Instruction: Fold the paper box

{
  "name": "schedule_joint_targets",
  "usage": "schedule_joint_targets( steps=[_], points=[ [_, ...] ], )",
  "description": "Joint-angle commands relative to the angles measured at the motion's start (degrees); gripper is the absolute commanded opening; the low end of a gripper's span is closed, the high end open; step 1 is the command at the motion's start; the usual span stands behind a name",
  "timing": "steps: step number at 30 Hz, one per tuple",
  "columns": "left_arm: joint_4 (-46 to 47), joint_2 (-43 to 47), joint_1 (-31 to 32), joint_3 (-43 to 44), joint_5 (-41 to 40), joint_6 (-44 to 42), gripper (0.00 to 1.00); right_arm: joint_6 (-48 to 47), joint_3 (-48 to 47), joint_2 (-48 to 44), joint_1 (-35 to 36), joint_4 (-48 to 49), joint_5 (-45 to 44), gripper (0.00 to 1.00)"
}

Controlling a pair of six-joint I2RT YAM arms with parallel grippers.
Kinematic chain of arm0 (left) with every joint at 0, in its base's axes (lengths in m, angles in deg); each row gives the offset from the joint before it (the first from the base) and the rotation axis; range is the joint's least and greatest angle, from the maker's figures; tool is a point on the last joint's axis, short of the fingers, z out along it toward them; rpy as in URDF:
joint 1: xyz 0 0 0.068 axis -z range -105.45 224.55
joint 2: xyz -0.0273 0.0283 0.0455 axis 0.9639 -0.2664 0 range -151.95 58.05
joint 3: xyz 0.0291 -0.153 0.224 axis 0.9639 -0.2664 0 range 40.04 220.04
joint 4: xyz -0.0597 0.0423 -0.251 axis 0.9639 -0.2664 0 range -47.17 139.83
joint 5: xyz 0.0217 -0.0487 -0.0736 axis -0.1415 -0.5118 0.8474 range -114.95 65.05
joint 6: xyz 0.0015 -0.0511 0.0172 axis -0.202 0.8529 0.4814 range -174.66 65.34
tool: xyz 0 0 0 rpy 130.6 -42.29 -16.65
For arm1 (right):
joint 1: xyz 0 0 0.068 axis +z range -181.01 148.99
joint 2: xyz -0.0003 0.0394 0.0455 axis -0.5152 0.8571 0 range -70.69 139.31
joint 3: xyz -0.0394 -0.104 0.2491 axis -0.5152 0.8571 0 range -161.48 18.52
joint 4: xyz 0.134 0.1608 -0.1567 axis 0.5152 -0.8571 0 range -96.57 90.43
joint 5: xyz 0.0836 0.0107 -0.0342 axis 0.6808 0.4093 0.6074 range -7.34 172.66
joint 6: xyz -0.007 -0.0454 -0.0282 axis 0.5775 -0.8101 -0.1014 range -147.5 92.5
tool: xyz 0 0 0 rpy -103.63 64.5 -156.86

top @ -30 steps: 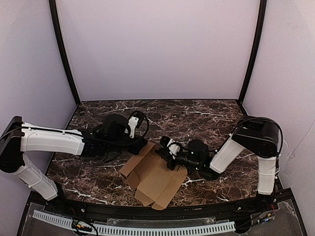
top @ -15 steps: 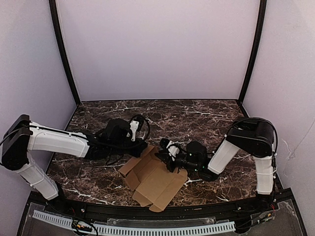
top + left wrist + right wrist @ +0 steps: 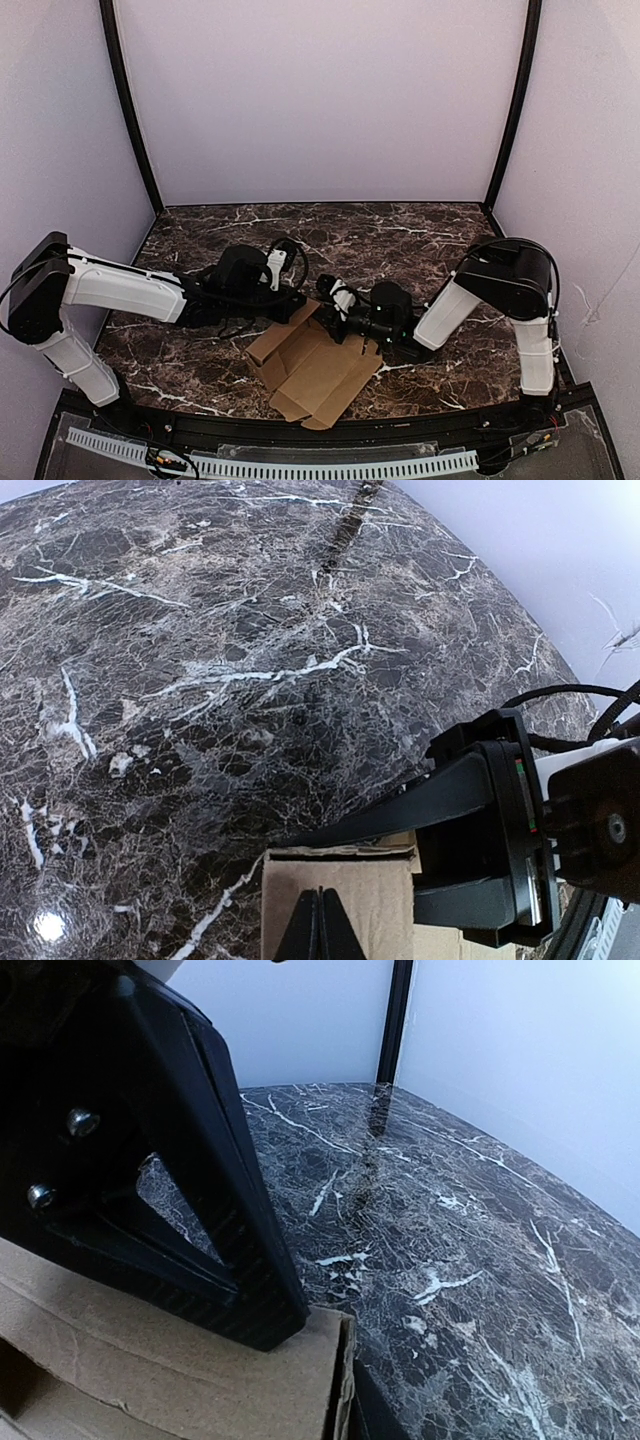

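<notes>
The paper box (image 3: pixel 316 366) is partly folded, a side wall standing up, on the table (image 3: pixel 420 240) between the arms; left gripper (image 3: pixel 318 908) pressed together over its far flap; right gripper (image 3: pixel 332 312) spread unclear; most folding is still undone.

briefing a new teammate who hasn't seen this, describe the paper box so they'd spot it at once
On the dark marble table, look at the middle near the front edge. The paper box is the creased, flapped cardboard lying there, the only brown thing.
</notes>
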Motion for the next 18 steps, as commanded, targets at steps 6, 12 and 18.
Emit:
schedule_joint_targets(
  steps=[6, 12, 18],
  points=[
    [-5.36, -1.06, 0.3, -2.27, 1.53, 0.44, 0.0, 0.82, -1.32, 2.81, 0.4, -1.49, -1.08, 0.21],
    [-5.09, -1.42, 0.29, -2.32, 1.54, 0.95, 0.0, 0.39, -0.74, 2.42, 0.94, -2.55, -2.96, 0.21],
    [-4.11, -2.15, 0.44, -2.0, 3.29, 1.96, 0.01, 0.16, 0.09, 1.26, 1.92, -3.37, -5.13, 0.23]
  ],
)
